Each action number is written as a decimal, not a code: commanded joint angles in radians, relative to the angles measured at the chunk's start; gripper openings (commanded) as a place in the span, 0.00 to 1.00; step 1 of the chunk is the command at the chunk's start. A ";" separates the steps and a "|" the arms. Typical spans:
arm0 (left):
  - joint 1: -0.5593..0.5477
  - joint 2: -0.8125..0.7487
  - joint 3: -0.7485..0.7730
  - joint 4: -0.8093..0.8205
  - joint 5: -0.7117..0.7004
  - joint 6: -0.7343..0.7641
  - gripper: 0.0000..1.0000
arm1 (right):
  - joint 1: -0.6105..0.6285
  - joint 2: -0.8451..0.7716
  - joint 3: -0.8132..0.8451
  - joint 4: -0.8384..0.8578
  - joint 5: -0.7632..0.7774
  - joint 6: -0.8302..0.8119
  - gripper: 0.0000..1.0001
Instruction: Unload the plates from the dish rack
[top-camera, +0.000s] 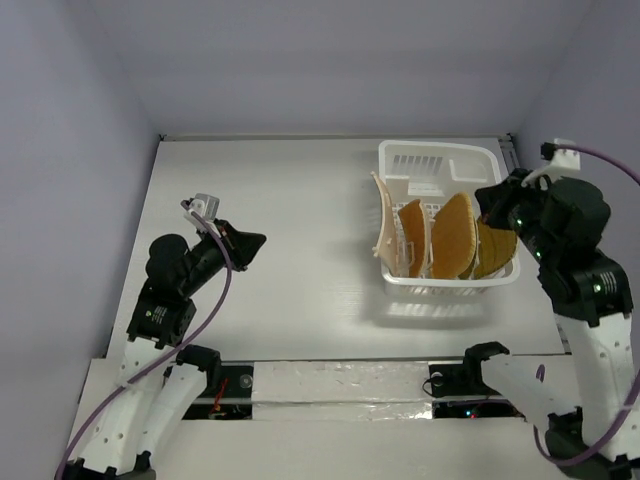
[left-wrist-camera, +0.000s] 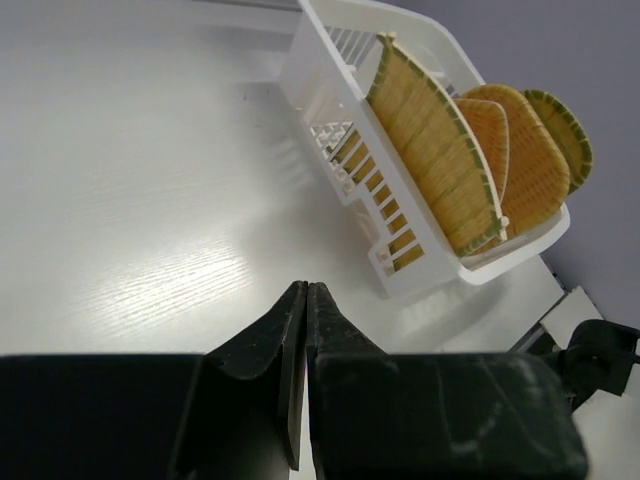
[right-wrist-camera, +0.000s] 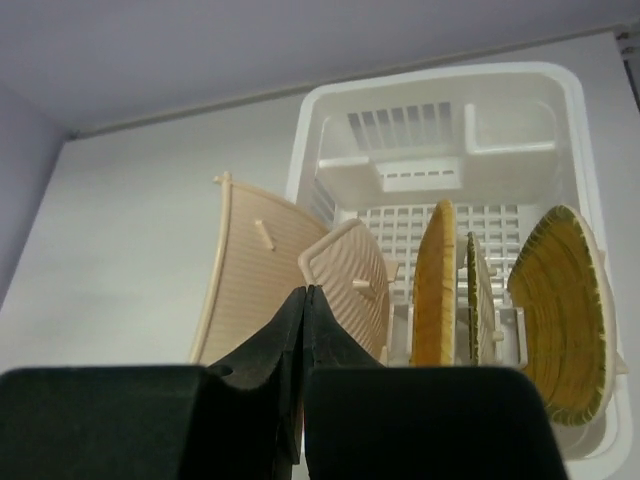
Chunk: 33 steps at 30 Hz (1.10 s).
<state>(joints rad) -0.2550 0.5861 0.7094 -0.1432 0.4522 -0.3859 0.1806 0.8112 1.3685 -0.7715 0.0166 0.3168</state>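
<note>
We count five plates (right-wrist-camera: 433, 285) in the right wrist view, all standing on edge in the dish rack (right-wrist-camera: 440, 85). The dark fingers (right-wrist-camera: 270, 350) in front cover the lower parts of the two pale ones on the left, and the rack's near end is cut off by the frame. The fourth plate is seen edge-on, so its shape is hard to make out.

From above, the dish rack (top-camera: 448, 225) sits on the right half of the white tabletop (top-camera: 280, 180). The right arm (top-camera: 560, 225) covers its right rim and part of the outermost plate, so the darker plates (top-camera: 495, 250) there blur together. The largest plate (top-camera: 385, 225) leans at the rack's left side, its top edge rising past the rim.

In the left wrist view the plates (left-wrist-camera: 430, 150) overlap, each hiding most of the one behind it.

The left end effector (left-wrist-camera: 306, 290) has its fingers pressed together with nothing between them. It hangs over bare tabletop, well apart from the rack (left-wrist-camera: 330, 70). From above, this left end effector (top-camera: 255, 242) points toward the rack.

The right end effector (right-wrist-camera: 305, 295) is likewise fully closed and holds nothing. In the top view the right end effector (top-camera: 490, 205) hangs at the rack's right side. It touches neither the rim nor a plate.
</note>
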 joint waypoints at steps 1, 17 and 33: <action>-0.018 -0.014 -0.033 0.024 -0.056 0.019 0.00 | 0.165 0.112 0.089 -0.041 0.168 -0.006 0.00; -0.047 -0.052 -0.053 0.010 -0.107 0.009 0.55 | 0.605 0.661 0.363 -0.216 0.663 0.123 0.68; -0.075 -0.092 -0.047 -0.019 -0.184 -0.004 0.57 | 0.614 0.859 0.371 -0.298 0.726 0.174 0.46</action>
<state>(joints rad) -0.3153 0.5076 0.6621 -0.1814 0.2905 -0.3828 0.7841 1.6592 1.6974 -1.0279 0.6857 0.4656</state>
